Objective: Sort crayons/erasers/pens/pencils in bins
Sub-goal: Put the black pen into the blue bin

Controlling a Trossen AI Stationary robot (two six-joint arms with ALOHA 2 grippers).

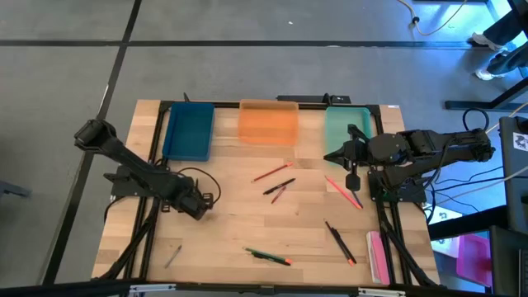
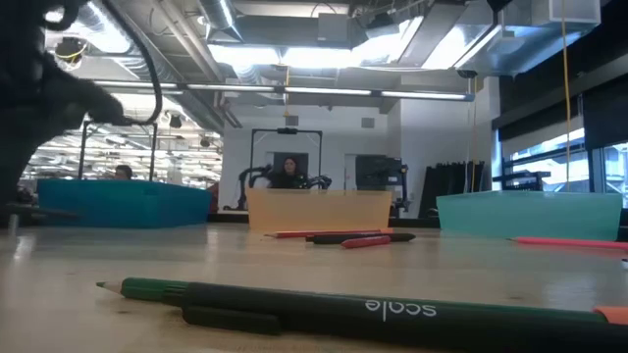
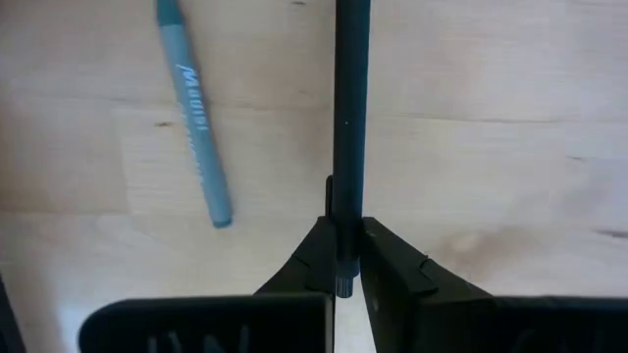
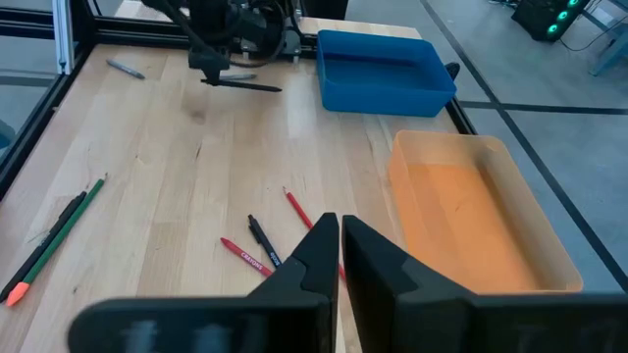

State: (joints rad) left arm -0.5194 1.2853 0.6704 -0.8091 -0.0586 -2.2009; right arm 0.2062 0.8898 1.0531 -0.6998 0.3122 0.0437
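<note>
My left gripper [image 1: 200, 206] stands over the table's left part, shut on a black pen [image 3: 350, 118]; the right wrist view shows that pen [image 4: 243, 85] sticking out level from it. A grey pen [image 3: 193, 118] lies flat on the wood beside it. My right gripper [image 4: 340, 240] hovers shut, with nothing in it, beside the mint bin [image 1: 346, 132]. The blue bin [image 1: 189, 130] and orange bin [image 1: 268, 122] stand along the far edge. Red sticks and a black stick [image 1: 276, 186] lie mid-table. My left gripper pinches the black pen by one end [image 3: 343, 257] between its two fingers. The fingers come from above, pointing down, and lie across the pen. The rest of the pen runs out level from the fingers, a little above the wood.
A green pencil and a black pen [image 1: 268, 256] lie near the front edge, close before the low camera [image 2: 294, 299]. Pink-red sticks [image 1: 342, 191] and a black stick [image 1: 340, 242] lie at the right. A pink object [image 1: 377, 256] sits at the right near edge.
</note>
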